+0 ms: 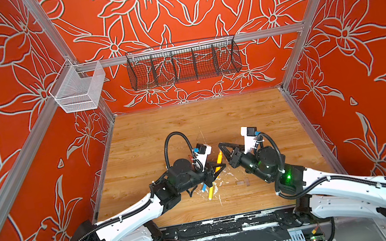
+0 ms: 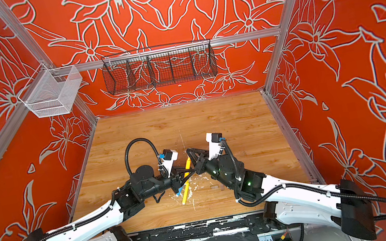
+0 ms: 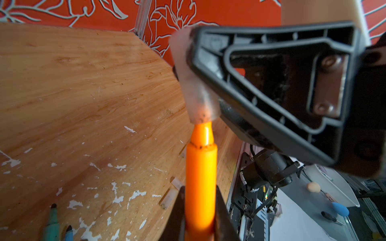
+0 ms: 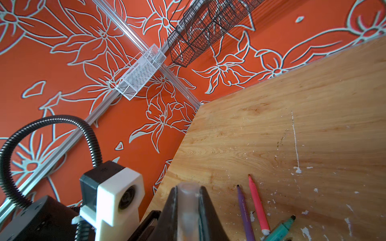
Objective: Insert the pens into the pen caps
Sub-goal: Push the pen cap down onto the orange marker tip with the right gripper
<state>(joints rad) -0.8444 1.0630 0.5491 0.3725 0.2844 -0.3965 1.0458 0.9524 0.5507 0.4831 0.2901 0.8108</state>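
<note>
My left gripper (image 3: 200, 187) is shut on an orange pen (image 3: 200, 177), which points up at a clear pen cap (image 3: 196, 83). The pen's narrow neck reaches the cap's mouth, and its tip is hidden inside. My right gripper (image 4: 188, 187) is shut on that cap (image 4: 188, 204). In both top views the grippers (image 1: 218, 169) (image 1: 220, 146) meet mid-table round the orange pen (image 1: 219, 158) (image 2: 187, 163). A yellow pen (image 1: 211, 193) and a blue pen (image 1: 203, 188) lie below them. Purple (image 4: 244, 212), pink (image 4: 258, 206) and green (image 4: 279, 229) pens lie on the wood. Two loose clear caps (image 3: 168, 199) (image 3: 177, 182) lie near.
White flecks (image 3: 117, 196) litter the wooden table (image 1: 213, 117). A black wire basket (image 1: 183, 62) hangs on the back wall and a white mesh basket (image 1: 79, 89) at the left. Red flowered walls enclose the table on three sides.
</note>
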